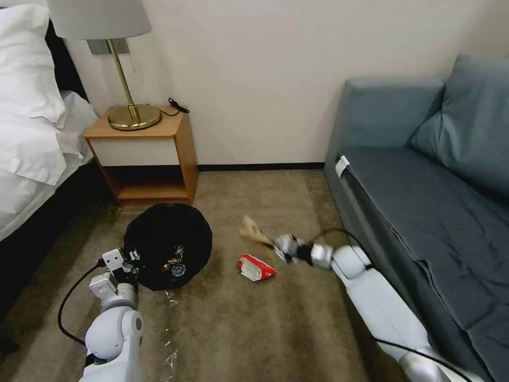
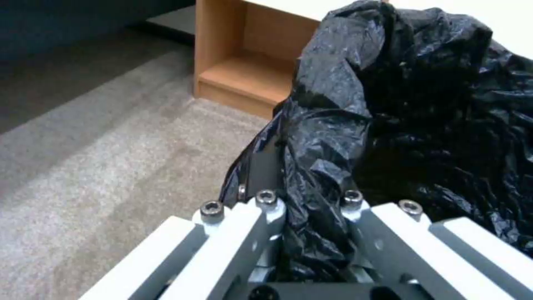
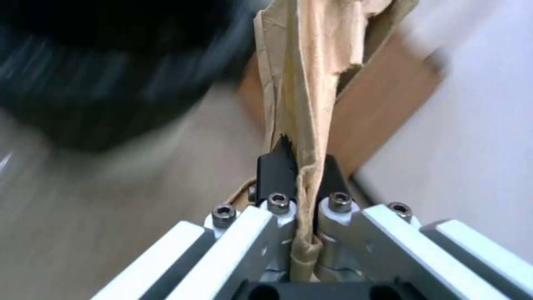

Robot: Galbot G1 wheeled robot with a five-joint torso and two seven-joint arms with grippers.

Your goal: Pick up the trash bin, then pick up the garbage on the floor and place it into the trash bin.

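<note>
The trash bin, lined with a glossy black bag, hangs tilted over the carpet in front of the nightstand. My left gripper is shut on its near rim, the bag pinched between the fingers. Some litter lies inside the bin. My right gripper is shut on a tan paper scrap, held above the floor to the right of the bin. A red-and-white wrapper lies on the carpet just below that gripper.
A wooden nightstand with a brass lamp stands behind the bin. A bed is on the left and a blue-grey sofa on the right. Small shiny scraps lie on the carpet near my left arm.
</note>
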